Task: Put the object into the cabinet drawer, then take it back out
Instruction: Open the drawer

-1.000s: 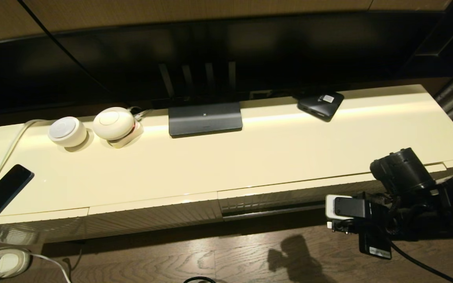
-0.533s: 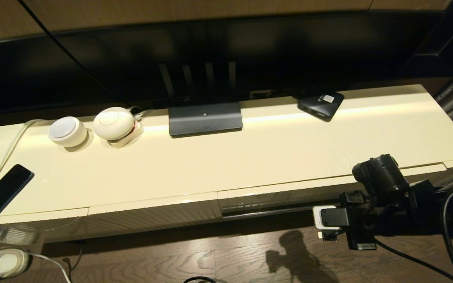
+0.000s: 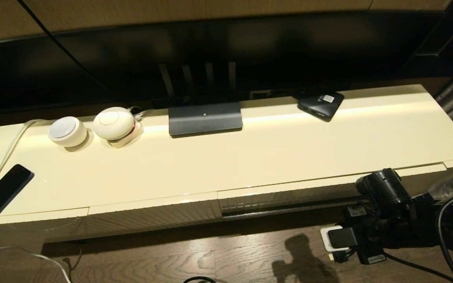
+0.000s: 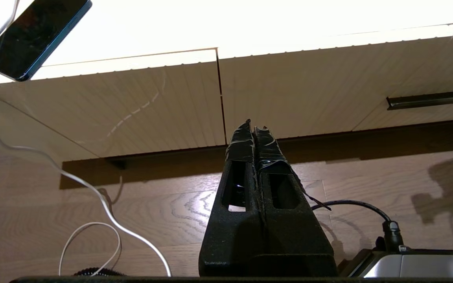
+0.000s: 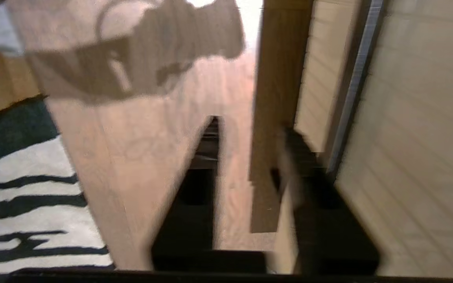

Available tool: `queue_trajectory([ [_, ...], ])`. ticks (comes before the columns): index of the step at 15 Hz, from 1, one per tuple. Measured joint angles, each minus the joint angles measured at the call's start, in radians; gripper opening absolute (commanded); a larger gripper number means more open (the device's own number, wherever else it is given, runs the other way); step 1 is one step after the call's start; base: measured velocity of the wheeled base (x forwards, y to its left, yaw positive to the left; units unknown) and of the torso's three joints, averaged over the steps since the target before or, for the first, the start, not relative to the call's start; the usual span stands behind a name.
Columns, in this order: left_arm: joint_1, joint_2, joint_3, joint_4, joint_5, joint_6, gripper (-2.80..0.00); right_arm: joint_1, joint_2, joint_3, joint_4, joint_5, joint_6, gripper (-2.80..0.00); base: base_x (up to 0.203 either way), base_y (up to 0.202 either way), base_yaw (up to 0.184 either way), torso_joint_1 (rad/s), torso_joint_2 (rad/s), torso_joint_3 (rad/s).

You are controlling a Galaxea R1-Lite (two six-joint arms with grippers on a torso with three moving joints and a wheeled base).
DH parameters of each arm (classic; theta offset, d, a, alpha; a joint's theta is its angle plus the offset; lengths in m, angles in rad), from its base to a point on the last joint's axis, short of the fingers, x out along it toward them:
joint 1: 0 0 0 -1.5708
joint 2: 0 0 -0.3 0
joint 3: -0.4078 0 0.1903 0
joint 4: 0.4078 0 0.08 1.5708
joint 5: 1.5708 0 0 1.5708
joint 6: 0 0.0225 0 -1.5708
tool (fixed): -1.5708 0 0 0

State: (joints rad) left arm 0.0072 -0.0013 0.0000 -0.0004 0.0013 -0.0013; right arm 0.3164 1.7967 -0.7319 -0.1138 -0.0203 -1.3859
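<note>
The right gripper (image 5: 250, 157) hangs low before the drawer (image 3: 289, 194), its fingers spread and empty, close to the finely ribbed, glossy cream front with a dark strip beneath. The umbrella shows in no view. The left gripper (image 4: 255, 131), fingers pressed together, is parked over the wood-grain floor (image 4: 171, 204).

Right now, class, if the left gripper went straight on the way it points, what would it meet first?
Most likely the ribbed cream front panels of the cabinet, near the seam between two of them and close to their lower edge. Nothing shows between them and the left gripper, though depth is hard to judge.
</note>
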Motion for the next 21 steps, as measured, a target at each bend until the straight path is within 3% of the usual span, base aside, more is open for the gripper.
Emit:
queue_trajectory([
  [8, 0.0, 0.0, 0.0, -0.001, 0.0, 0.0, -2.8, 0.002, 0.043, 0.027, -0.022, 0.044, -0.075, 0.0, 0.0, 0.0, 0.0, 0.0, 0.0, 0.0],
  [14, 0.0, 0.0, 0.0, 0.0, 0.0, 0.0, -2.8, 0.002, 0.148, 0.041, -0.248, 0.044, -0.074, 0.0, 0.0, 0.0, 0.0, 0.0, 0.0, 0.0],
  [21, 0.0, 0.0, 0.0, 0.0, 0.0, 0.0, -2.8, -0.017, 0.224, 0.036, -0.38, 0.038, -0.077, 0.0, 0.0, 0.0, 0.0, 0.0, 0.0, 0.0],
])
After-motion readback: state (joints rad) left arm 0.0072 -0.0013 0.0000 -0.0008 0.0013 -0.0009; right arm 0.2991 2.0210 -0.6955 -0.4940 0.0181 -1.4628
